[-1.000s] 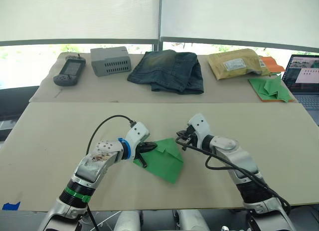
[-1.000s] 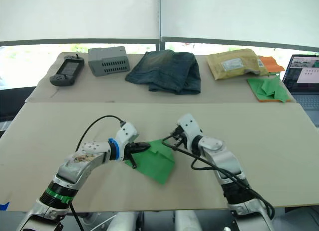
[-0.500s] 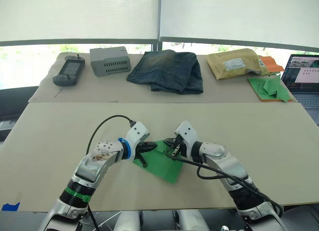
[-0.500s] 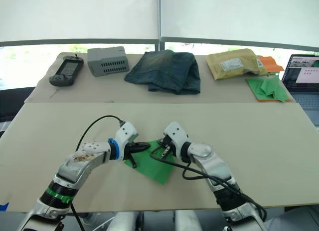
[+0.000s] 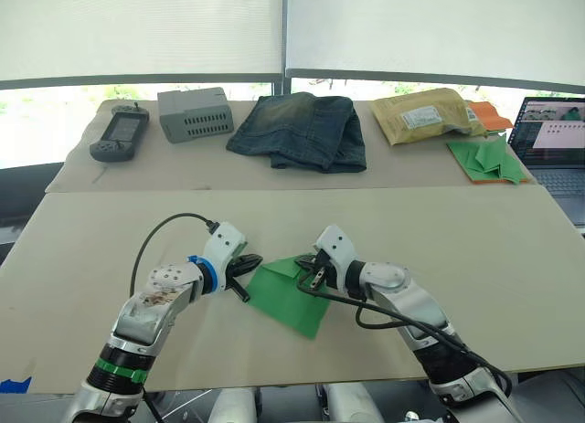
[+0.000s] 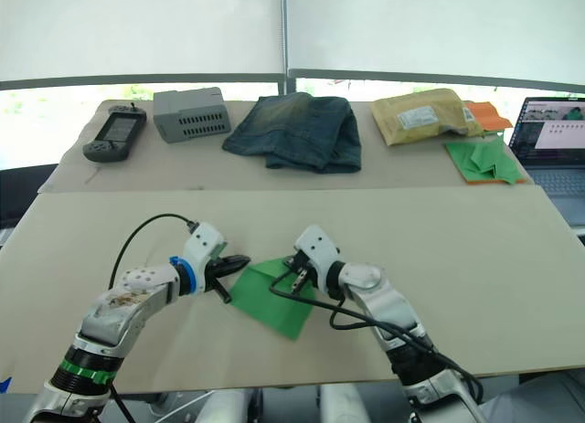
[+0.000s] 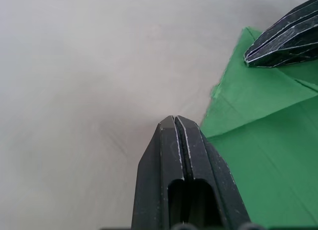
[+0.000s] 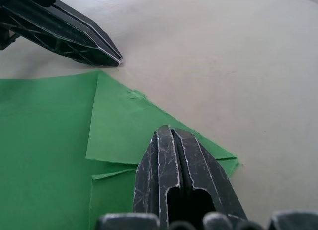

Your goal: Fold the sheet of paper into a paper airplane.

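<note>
Green sheet of paper (image 5: 291, 295), corners seemingly folded

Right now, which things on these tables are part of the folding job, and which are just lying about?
In the job:
- sheet of paper, partly folded
- left gripper, shut, at its left edge
- right gripper, shut, over its far folded corner

Lying about, on the far table:
- handheld device
- grey box
- jeans
- padded envelope
- pile of green paper shapes
- laptop

Left pincer (image 5: 245, 263) has slid off the sheet of paper (image 5: 291, 296).
</note>
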